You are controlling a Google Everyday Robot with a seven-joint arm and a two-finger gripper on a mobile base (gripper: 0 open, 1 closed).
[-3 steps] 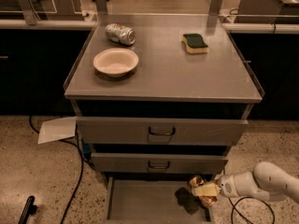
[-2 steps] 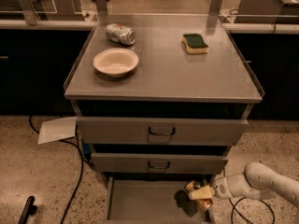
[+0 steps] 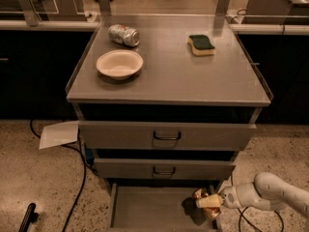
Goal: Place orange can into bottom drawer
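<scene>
The orange can [image 3: 207, 201] is a shiny golden-orange can held over the right side of the open bottom drawer [image 3: 149, 208], whose flat grey floor shows below the two upper drawers. My gripper [image 3: 208, 203] reaches in from the lower right on a white arm [image 3: 270, 193] and is shut on the can. The can casts a dark shadow on the drawer floor just to its left. The can's middle is partly hidden by the fingers.
On the cabinet top [image 3: 169, 66] are a silver-grey can with red marks [image 3: 123, 35], a white bowl [image 3: 119, 64] and a green-and-yellow sponge [image 3: 201, 44]. A sheet of paper [image 3: 59, 133] and black cables [image 3: 77, 178] lie on the floor at left.
My gripper has moved a little left and down with the orange can, further over the bottom drawer's right side.
</scene>
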